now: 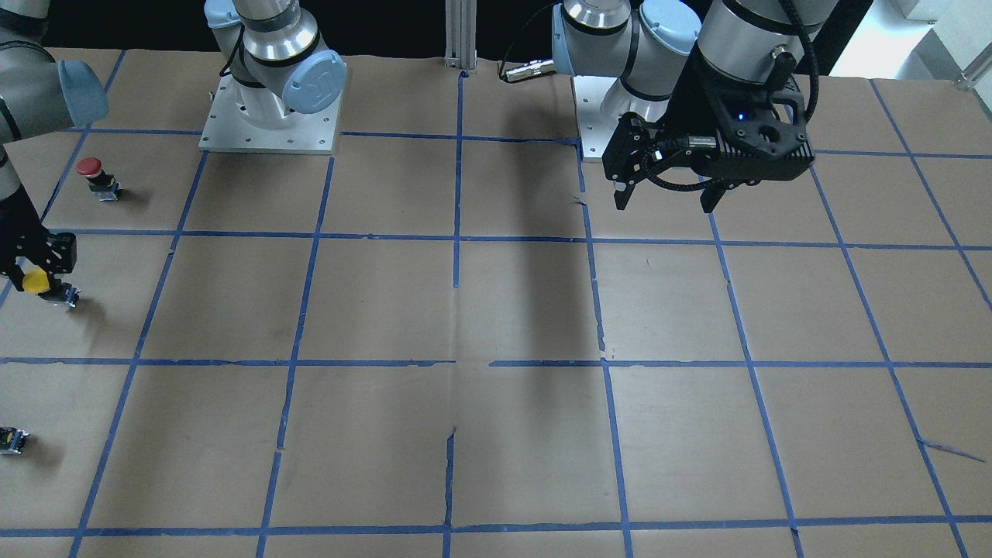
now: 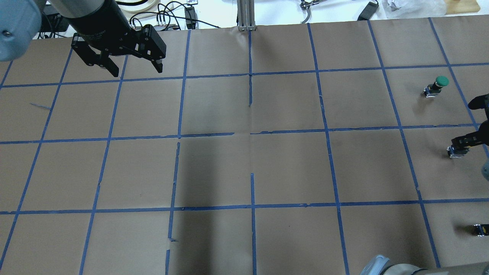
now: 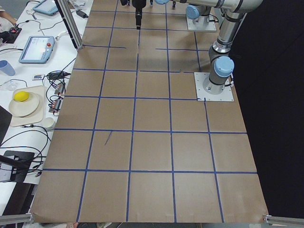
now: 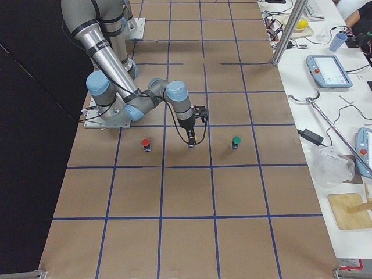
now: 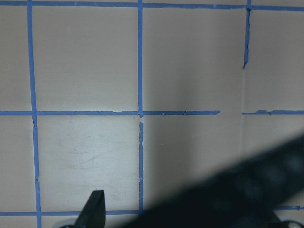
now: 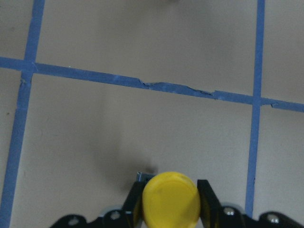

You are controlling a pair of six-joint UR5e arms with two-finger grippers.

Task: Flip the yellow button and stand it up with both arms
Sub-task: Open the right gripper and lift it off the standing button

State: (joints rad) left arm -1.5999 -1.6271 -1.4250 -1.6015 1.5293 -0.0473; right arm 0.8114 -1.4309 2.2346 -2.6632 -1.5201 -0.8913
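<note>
Shows the right tool [image 1: 37, 271] clamped on the cap of the yellow button [image 6: 171, 197], at or just above the table [image 1: 496, 310], between a red-capped button [image 1: 89, 167] and a green-capped button [image 2: 442, 80]. Shows the left tool [image 1: 666, 198] empty, jaws apart, hovering well apart. Suggests the grasp step; probably calls next for releasing the button.

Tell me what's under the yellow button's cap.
Its switch body, seen from the front. In the right wrist view the yellow button's cap, held in the right gripper, mostly covers it.
</note>
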